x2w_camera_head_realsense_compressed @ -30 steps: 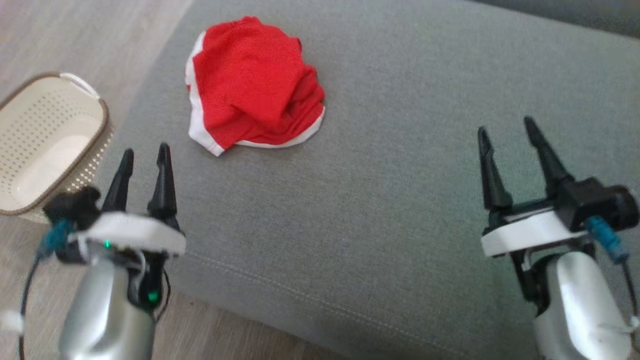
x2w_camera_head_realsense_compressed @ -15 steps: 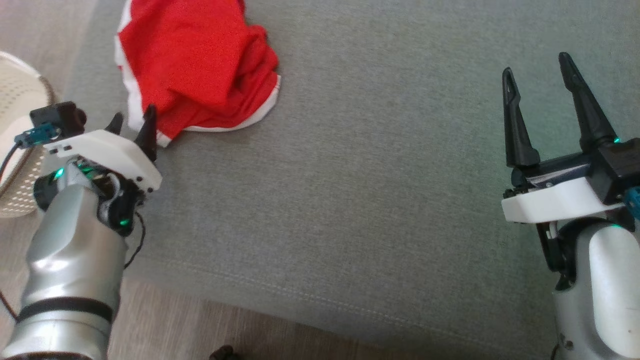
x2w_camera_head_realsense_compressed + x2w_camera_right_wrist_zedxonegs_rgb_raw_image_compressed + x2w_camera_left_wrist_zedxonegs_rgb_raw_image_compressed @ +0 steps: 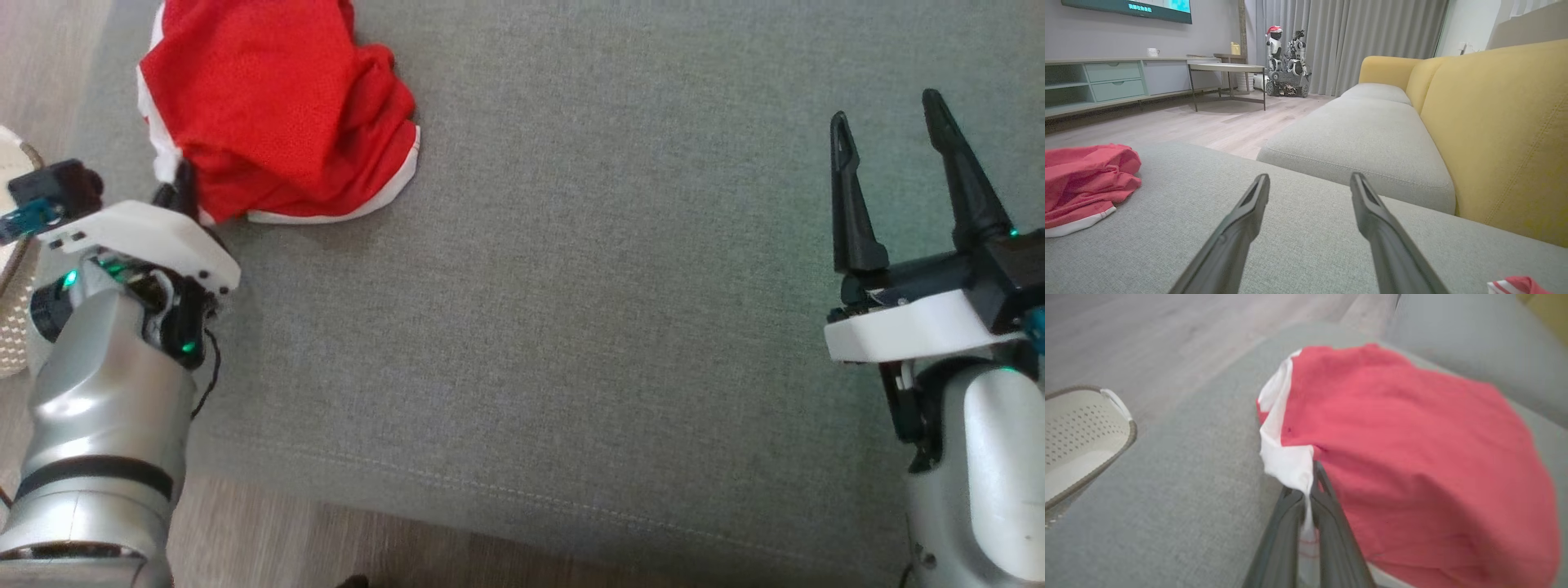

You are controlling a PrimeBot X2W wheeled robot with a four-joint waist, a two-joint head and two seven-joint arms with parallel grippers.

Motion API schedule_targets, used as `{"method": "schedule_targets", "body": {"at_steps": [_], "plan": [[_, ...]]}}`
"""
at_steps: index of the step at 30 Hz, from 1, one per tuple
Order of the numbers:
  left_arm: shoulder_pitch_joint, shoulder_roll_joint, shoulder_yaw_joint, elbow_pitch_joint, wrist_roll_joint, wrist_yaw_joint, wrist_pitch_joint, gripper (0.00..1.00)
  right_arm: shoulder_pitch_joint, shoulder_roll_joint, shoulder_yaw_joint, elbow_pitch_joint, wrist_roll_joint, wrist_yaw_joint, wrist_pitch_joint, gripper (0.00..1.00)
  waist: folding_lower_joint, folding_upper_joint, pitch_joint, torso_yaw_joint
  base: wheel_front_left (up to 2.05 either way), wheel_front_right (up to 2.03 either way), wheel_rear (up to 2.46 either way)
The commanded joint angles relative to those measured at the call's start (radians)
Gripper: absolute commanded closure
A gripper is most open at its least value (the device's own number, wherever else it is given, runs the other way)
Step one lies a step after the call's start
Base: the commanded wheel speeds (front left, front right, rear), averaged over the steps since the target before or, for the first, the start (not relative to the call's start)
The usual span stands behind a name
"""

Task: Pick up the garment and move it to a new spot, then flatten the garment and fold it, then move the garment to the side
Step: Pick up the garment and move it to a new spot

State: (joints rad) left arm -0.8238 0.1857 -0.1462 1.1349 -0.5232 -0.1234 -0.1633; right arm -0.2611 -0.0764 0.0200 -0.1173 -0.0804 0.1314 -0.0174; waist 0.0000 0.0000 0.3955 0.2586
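Garment [image 3: 1412,457] hem pinched between left jaws; right jaws spread, well away.

- Left pincer [image 3: 181,178] reaches forward at the left, silver forearm angled up, fingers pinched together on the garment's [image 3: 277,98] white edge.
- Right pincer [image 3: 888,114] hovers at the right, fingers spread apart.

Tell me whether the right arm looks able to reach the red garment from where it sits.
Probably yes, with a long sideways reach: only bare grey cushion lies between the open right pincer and the red garment. The left pincer is shut on its white hem.
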Motion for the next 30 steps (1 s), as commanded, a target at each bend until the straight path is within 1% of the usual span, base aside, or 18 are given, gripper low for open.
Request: {"method": "schedule_targets", "body": {"at_steps": [1, 4, 7, 9, 11, 15, 19, 22, 26, 30], "plan": [[-0.034, 0.053, 0.03, -0.03, -0.009, -0.003, -0.028, 1.0, -0.02, 0.012, 0.02, -0.027, -0.003, -0.001, -0.009, 0.0, 0.0, 0.0, -0.016, -0.001, 0.0, 0.0, 0.0], [-0.031, 0.059, 0.039, -0.075, -0.03, -0.006, -0.078, 1.0, -0.015, 0.017, 0.019, -0.003, 0.006, -0.001, -0.027, 0.0, 0.0, 0.0, -0.052, -0.004, 0.0, 0.0, 0.0], [-0.013, 0.068, 0.041, -0.17, -0.049, -0.007, -0.095, 1.0, -0.007, 0.021, 0.017, 0.022, 0.018, -0.001, -0.045, 0.0, 0.0, 0.0, -0.095, -0.009, 0.0, 0.0, 0.0], [0.005, 0.083, 0.057, -0.268, -0.054, -0.007, -0.097, 1.0, -0.002, 0.023, 0.016, 0.039, 0.028, -0.001, -0.057, 0.0, 0.0, 0.0, -0.124, -0.014, 0.0, 0.0, 0.0], [0.031, 0.094, 0.092, -0.382, -0.048, -0.007, -0.098, 1.0, 0.002, 0.024, 0.016, 0.055, 0.039, -0.001, -0.069, 0.0, 0.0, 0.0, -0.149, -0.022, 0.0, 0.0, 0.0], [0.085, 0.09, 0.127, -0.575, -0.024, -0.007, -0.098, 1.0, 0.011, 0.025, 0.019, 0.083, 0.061, -0.001, -0.093, 0.0, 0.0, 0.0, -0.192, -0.046, 0.0, 0.0, 0.0], [0.114, 0.08, 0.118, -0.714, -0.005, -0.005, -0.097, 1.0, 0.017, 0.026, 0.029, 0.108, 0.097, -0.001, -0.116, 0.0, 0.0, 0.0, -0.224, -0.081, 0.0, 0.0, 0.0], [0.123, 0.071, 0.099, -0.808, 0.004, 0.012, -0.066, 1.0, 0.019, 0.026, 0.038, 0.123, 0.117, -0.001, -0.132, 0.0, 0.0, 0.0, -0.238, -0.114, 0.0, 0.0, 0.0], [0.129, 0.049, 0.058, -0.924, 0.016, 0.044, 0.005, 1.0, 0.013, 0.026, 0.045, 0.135, 0.138, -0.001, -0.151, 0.0, 0.0, 0.0, -0.242, -0.166, 0.0, 0.0, 0.0], [0.132, 0.008, 0.0, -0.998, 0.031, 0.071, 0.068, 1.0, 0.002, 0.026, 0.056, 0.142, 0.159, -0.001, -0.167, 0.0, 0.0, 0.0, -0.233, -0.23, 0.0, 0.0, 0.0]]}}
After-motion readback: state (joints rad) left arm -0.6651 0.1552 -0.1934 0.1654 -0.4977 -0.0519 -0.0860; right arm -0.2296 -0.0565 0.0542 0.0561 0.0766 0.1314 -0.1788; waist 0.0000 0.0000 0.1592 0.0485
